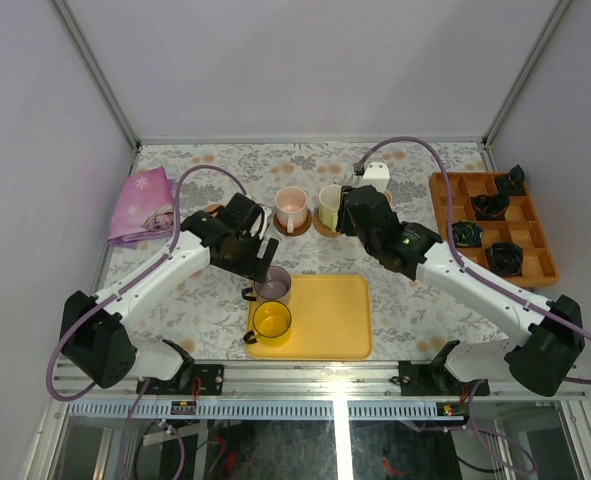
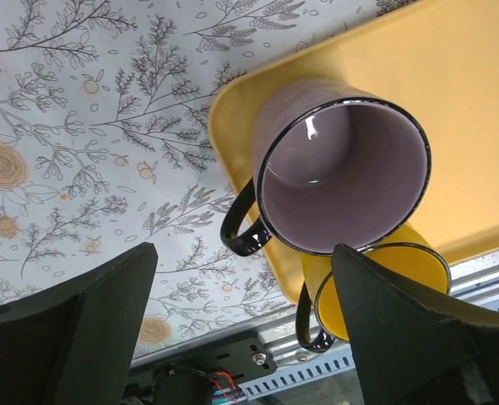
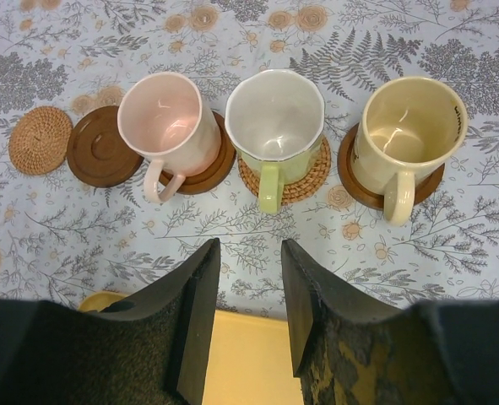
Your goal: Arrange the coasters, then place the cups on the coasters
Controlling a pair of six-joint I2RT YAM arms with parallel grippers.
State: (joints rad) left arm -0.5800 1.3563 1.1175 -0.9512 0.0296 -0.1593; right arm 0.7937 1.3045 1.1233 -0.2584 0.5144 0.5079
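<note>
Cups come in two groups, listed here left to right. Your table (image 1: 405, 310) has a floral-print cover. Plain pale walls close three sides, with metal frame posts running to the upper corners.

- Pink cloth (image 1: 140, 205) lies at the upper left of the top view.
- Left gripper (image 1: 262, 262) hangs left of centre over the purple-grey cup (image 1: 273, 285), jaws spread wide and gripping nothing.
- That cup stands on the upper-left corner of the yellow tray (image 1: 325, 320). The yellow cup (image 1: 272, 322) sits just below it in frame, also on the tray.
- Back row, right wrist view:
  - bare woven coaster (image 3: 40, 139)
  - bare brown coaster (image 3: 97, 148)
  - pink cup (image 3: 163, 122) on a brown coaster
  - white cup with green handle (image 3: 274, 118) on a woven one
  - cream cup (image 3: 409, 126) on a brown one
- Right gripper (image 3: 242, 308) faces that row, jaws partly apart with nothing between them.
- Orange compartment box (image 1: 453, 195) sits at the right edge, with black parts in some cells.
</note>
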